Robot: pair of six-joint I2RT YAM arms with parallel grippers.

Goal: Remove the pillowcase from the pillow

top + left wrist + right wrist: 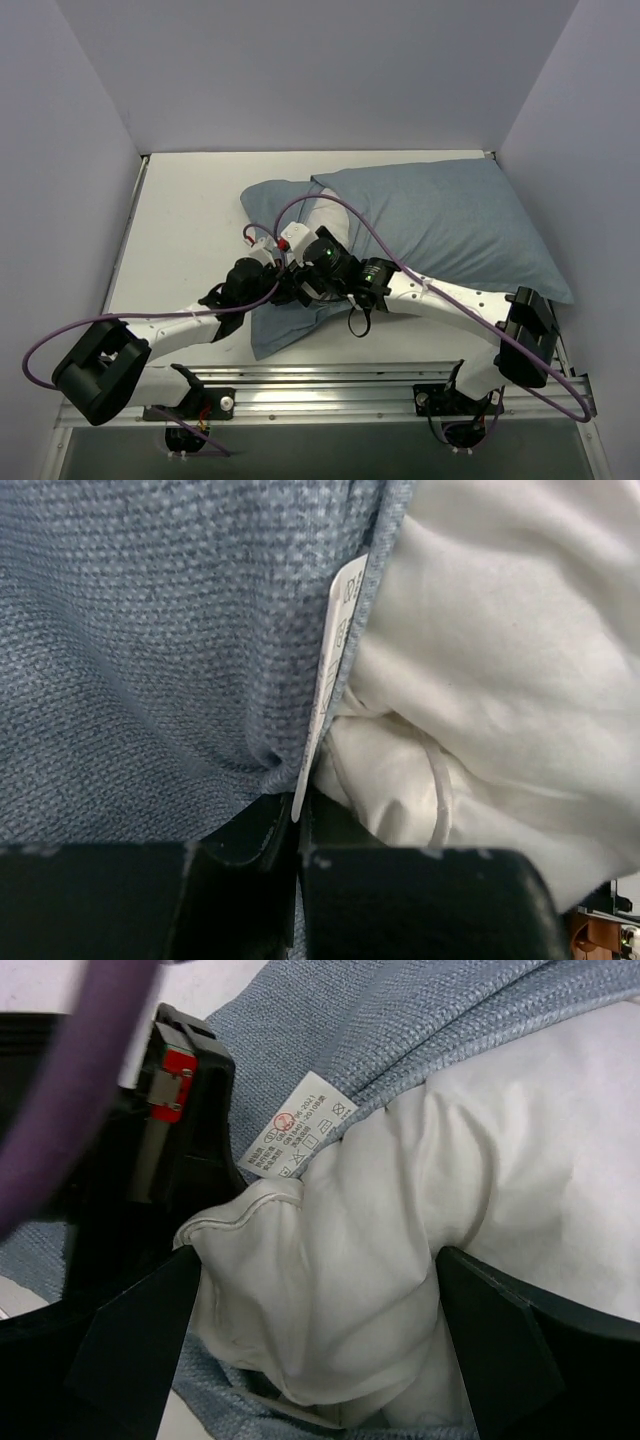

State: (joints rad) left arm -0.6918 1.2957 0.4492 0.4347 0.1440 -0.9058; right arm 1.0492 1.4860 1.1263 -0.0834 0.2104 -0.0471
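Blue-grey pillowcase (450,220) is partly baring white pillow (520,1160) on table (190,210).
Left fingers (400,900) are pinching pillowcase hem beside care label (300,1130), print unreadable; right fingers (140,1350) are standing open around pillow.

a white bench (190,230) sits enclosed on three sides by plain pale lavender walls (300,70), evenly lit, a metal rail (340,385) along its near edge.
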